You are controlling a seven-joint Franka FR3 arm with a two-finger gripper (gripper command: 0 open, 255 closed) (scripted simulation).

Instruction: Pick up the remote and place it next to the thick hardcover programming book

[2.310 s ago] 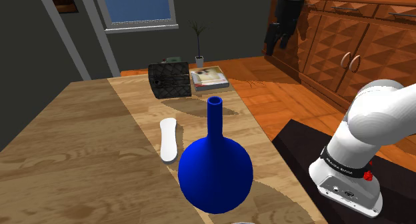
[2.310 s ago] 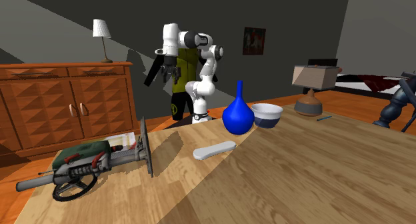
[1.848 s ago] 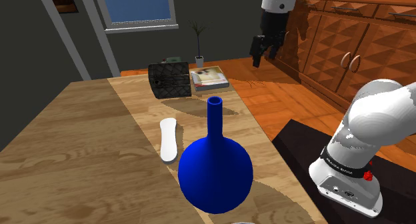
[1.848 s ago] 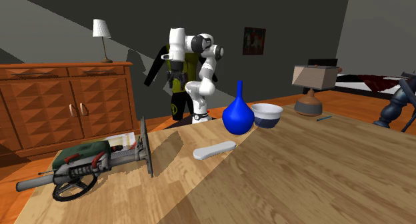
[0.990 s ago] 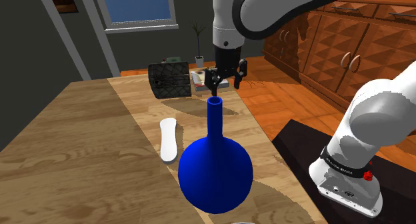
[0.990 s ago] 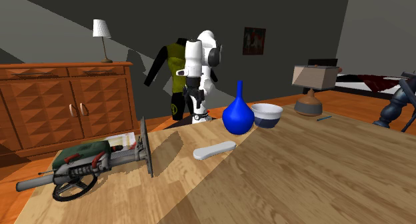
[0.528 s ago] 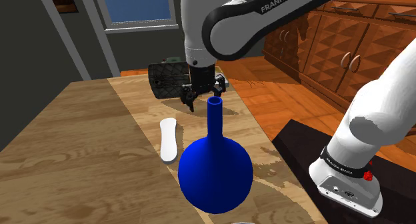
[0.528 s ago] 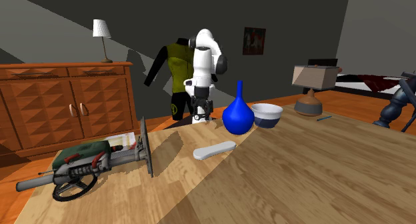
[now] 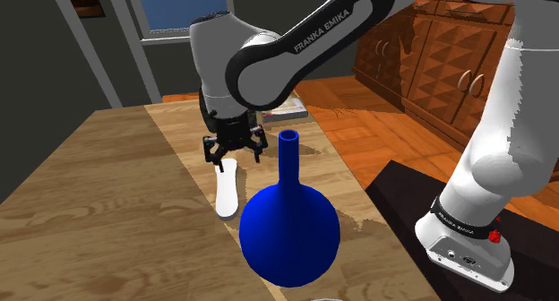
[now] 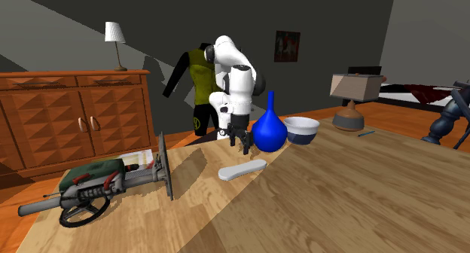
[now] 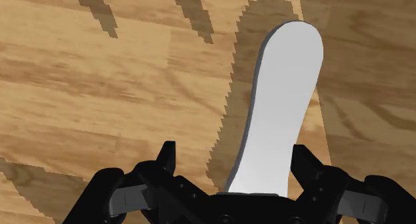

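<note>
The open gripper [image 9: 235,152] hangs over the white remote [image 9: 227,192] by the blue vase [image 9: 288,227], ready to grab. Next it must drop and pinch.

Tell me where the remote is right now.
In the shoulder view the white remote lies flat on the wooden table, just left of the blue vase, under the open gripper.

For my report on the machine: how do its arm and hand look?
The arm has rounded white segments with dark joints; one dark band carries the white lettering FRANKA EMIKA. The hand is all black, with two short fingers. Small red marks sit near the base.
</note>
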